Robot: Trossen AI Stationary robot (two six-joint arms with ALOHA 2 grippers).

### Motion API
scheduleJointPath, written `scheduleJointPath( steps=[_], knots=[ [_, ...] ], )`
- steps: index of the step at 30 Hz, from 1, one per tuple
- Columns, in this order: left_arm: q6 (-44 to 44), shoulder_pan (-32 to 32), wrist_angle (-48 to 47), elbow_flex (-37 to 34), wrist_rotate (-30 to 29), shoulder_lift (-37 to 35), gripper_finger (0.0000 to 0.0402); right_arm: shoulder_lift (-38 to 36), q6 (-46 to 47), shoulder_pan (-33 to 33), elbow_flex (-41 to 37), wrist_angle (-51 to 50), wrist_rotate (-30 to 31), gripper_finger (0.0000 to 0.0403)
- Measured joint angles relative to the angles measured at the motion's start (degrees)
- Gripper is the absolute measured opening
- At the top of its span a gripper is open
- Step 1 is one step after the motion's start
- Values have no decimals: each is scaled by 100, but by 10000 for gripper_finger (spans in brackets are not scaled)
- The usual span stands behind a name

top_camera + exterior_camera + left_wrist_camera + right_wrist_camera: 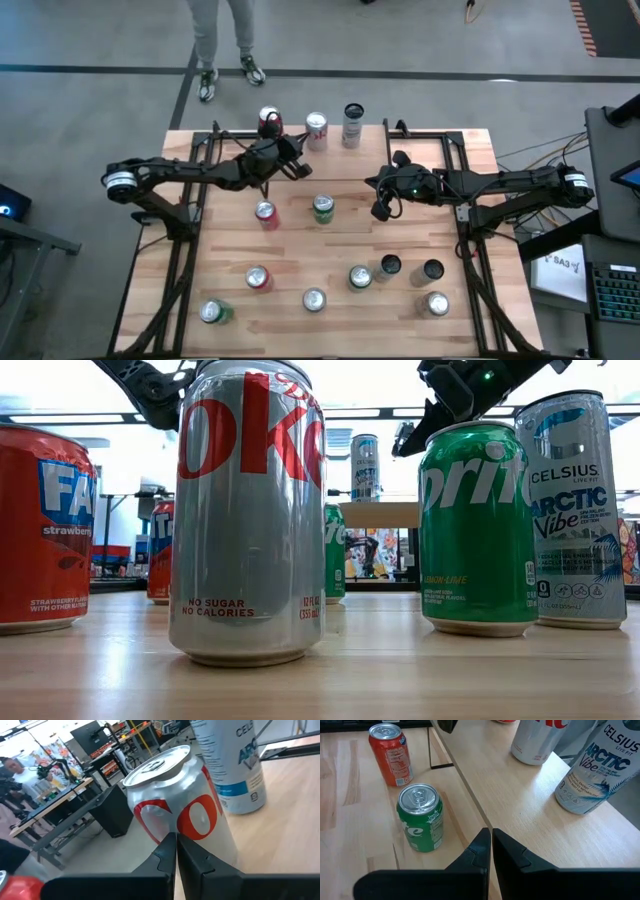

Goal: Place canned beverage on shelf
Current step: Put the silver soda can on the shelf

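1. Wooden desk [300,330] carries scattered cans; shelf [420,140] at 12 o'clock holds three.
2. My left gripper [297,168], fingers together, empty, just beside the Diet Coke can [316,131] on the shelf.
3. My right gripper [380,211], fingers together, empty, hovers at the shelf's front edge; Sprite can [323,208] at its 9 o'clock.

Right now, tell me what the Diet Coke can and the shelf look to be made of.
Diet Coke can: thin metal, probably aluminium, with a brushed silver sheen, printed red letters and a pull-tab lid. Shelf: pale wood, matte, with visible grain and a squared edge; whether solid or veneered cannot be told.
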Motion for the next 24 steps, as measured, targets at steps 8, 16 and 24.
scheduleJointPath(
  steps=[8,16,24],
  knots=[
    [-116,5,78,0,214,23,0,0,10,0,0,0,1,9],
    [10,3,-153,0,-255,23,0,0,20,0,0,1,1,9],
    [-55,25,-19,0,-383,23,0,0,-3,0,0,0,1,9]
  ],
)
